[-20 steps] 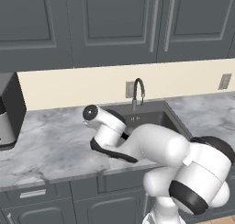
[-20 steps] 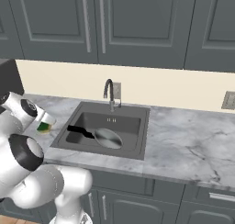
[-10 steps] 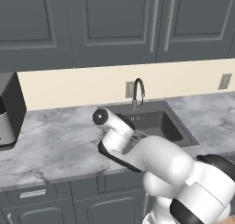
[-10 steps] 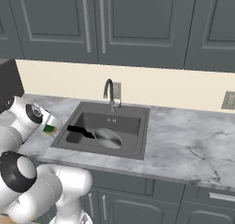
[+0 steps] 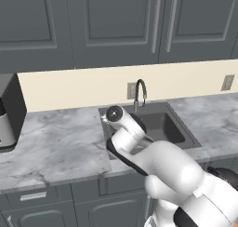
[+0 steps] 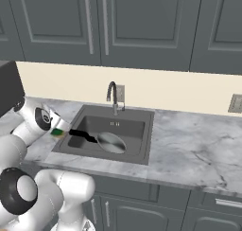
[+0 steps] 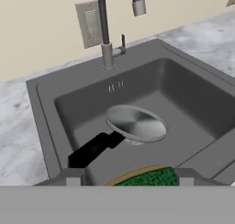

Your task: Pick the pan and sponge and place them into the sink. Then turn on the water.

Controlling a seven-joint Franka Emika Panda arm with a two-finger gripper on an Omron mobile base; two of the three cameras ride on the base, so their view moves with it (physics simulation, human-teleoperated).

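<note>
You've got the pan [image 7: 136, 122] already lying in the sink [image 7: 46, 110] w/ handle to its left wall, and the end effector [image 7: 143, 178] grasping the sponge [image 6: 57, 131] over the left rim, ready for drop-in.

Looking down into the dark grey sink [image 7: 46, 126] — pan [image 7: 137, 123] lying tilted in the basin, shiny and round, its black handle [image 7: 92, 149] pointing toward the lower left. Faucet [image 7: 106, 30] rising at the rear rim, spout curving over near a wall outlet [image 7: 91, 25]. At the bottom edge, sponge [image 7: 148, 177] — green top over a yellow rim — sitting between the two finger tips [image 7: 73, 179], partly cut off. Marble counter [image 7: 18, 131] around the sink.
</note>
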